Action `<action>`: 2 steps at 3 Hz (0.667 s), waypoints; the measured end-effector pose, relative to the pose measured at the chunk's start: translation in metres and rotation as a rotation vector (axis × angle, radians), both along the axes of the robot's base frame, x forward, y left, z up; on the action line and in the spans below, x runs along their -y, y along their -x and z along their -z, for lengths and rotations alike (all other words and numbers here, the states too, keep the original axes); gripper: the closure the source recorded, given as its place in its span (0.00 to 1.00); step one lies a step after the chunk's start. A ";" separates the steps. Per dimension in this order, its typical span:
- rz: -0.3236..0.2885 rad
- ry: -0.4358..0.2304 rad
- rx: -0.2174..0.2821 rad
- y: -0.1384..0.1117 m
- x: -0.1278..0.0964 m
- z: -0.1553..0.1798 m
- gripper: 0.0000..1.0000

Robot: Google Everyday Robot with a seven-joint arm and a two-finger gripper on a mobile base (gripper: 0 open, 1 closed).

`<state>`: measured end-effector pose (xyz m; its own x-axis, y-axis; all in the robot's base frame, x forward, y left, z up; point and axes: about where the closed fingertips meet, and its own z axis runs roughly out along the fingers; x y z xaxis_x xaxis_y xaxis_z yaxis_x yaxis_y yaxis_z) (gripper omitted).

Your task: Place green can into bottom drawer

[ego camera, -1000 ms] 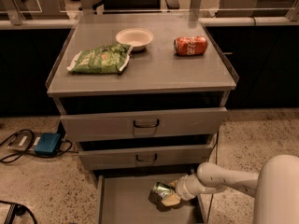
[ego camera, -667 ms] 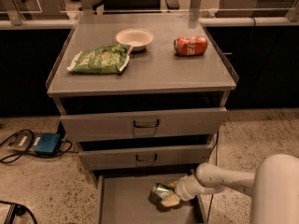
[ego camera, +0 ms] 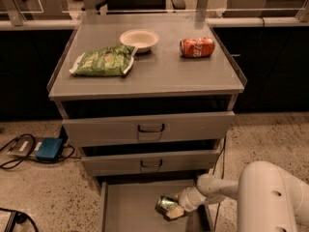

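Grey steel tray first: the bottom drawer (ego camera: 129, 203) is pulled out under the two upper drawers (ego camera: 149, 128), its flat floor exposed, so the opening step is done. My gripper (ego camera: 174, 210) is reaching in from the right and sits low over the drawer's right half, around the middle of its depth. The fingers (ego camera: 177, 213) look to be pinching the green can (ego camera: 166, 205), which hangs tilted, silver end to the left, inside the drawer's outline. I cannot tell whether the can already touches the floor or hovers just above it.

I judge the carry as finished and the placing as nearly there. What is left is to settle the can on the floor, let it go, and draw the arm (ego camera: 219, 187) back out over the right side wall. On the worktop (ego camera: 164, 79), the red cola can (ego camera: 197, 47), the chip bag (ego camera: 103, 61) and the white bowl (ego camera: 139, 38) play no part in this.
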<state>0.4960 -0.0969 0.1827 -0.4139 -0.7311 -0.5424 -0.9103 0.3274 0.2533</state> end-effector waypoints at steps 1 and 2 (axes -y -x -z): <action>-0.009 -0.004 0.037 -0.009 -0.006 0.015 1.00; -0.001 -0.013 0.104 -0.019 -0.016 0.028 1.00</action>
